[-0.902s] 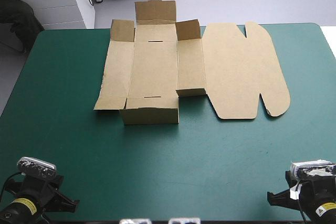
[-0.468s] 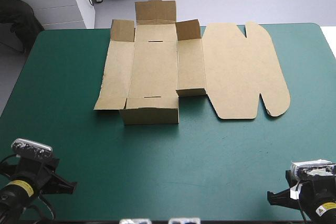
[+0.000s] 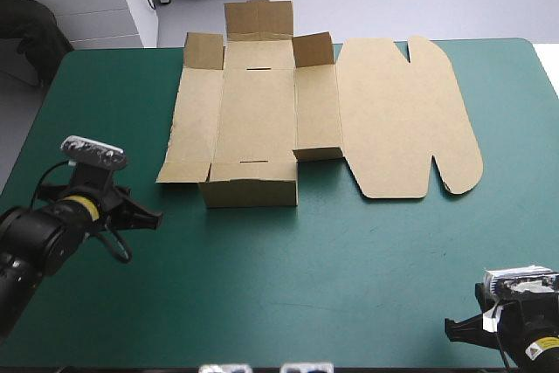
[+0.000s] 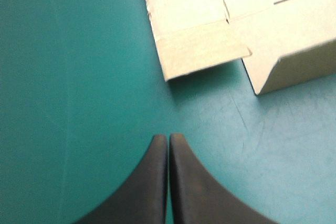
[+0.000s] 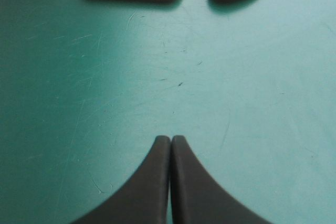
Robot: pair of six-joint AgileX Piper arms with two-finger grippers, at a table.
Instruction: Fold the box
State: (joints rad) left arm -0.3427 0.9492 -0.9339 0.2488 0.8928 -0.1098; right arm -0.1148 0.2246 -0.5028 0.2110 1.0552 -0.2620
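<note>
I have the left arm [image 3: 52, 233] out over the near-left part of the bench [image 3: 349, 259]. The left jaws are pressed together into one point and aimed at the near-left corner of the box [image 3: 262, 120], near it but not touching. I read that as a line-up for getting under the flat left side panel [image 3: 194, 120] to raise it. That seems the sensible first step, since very little of the box stands up yet. The right arm [image 3: 520, 329] sits low at the near-right corner, right jaws also pressed together and holding nothing. It is well apart from the board, probably kept out of the way until a second wall needs holding. The box lies on the far half of the bench, from the middle toward the left, a cut sheet of brown board mostly spread flat. Its near wall [image 3: 250, 191] is upright, the far flap [image 3: 258, 19] stands up at the far edge, and two small corner flaps [image 3: 203, 50] tilt upward. The lid [image 3: 406, 120], with rounded lobes, lies flat to the right. From the left wrist, a small tab [image 4: 202, 51] beside the near wall casts a shadow, so I think it sits slightly lifted.
</note>
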